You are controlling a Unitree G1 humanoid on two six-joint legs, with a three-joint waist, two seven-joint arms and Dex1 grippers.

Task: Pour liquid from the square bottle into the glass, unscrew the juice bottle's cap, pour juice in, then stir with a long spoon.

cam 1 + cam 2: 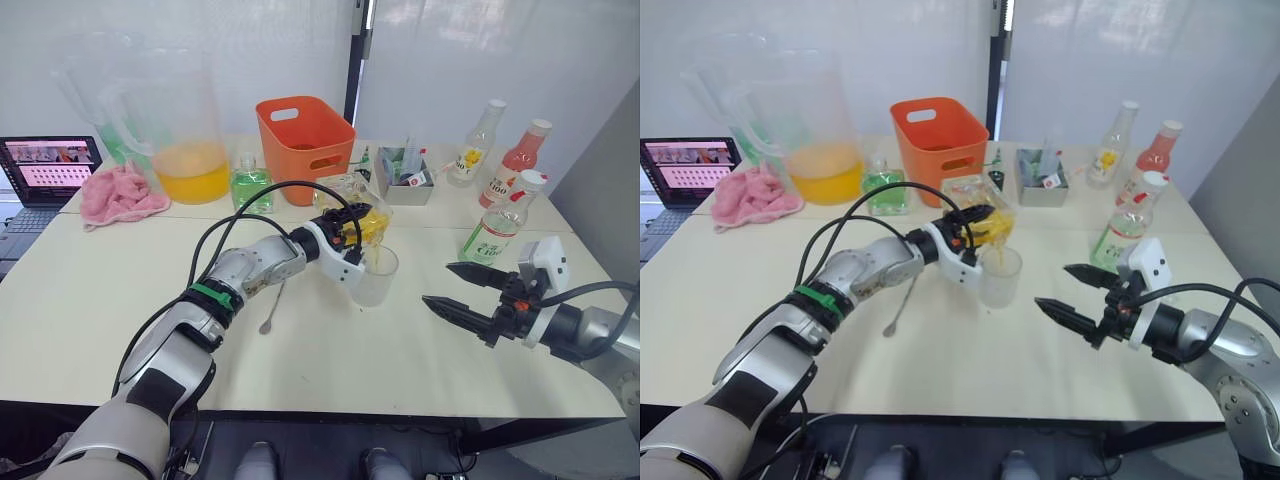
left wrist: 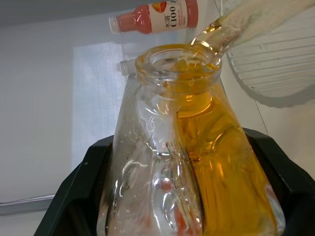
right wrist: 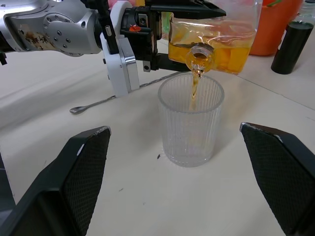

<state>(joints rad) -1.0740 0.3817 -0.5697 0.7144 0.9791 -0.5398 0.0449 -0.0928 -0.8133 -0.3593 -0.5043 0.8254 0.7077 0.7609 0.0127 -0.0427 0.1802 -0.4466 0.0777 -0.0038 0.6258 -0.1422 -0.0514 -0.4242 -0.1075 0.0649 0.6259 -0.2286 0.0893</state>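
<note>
At frame centre the left gripper [image 3: 162, 37] clamps the square bottle [image 3: 212, 35] tipped mouth-down so amber liquid streams into the ribbed glass [image 3: 189, 123] directly beneath, while the right gripper [image 1: 462, 290] waits open at lower right.

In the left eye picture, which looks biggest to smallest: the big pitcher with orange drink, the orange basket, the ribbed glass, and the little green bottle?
1. The pitcher looks largest.
2. The orange basket.
3 and 4. The ribbed glass and the green bottle look about alike; the glass stands nearer the camera, so I won't rank them.
</note>
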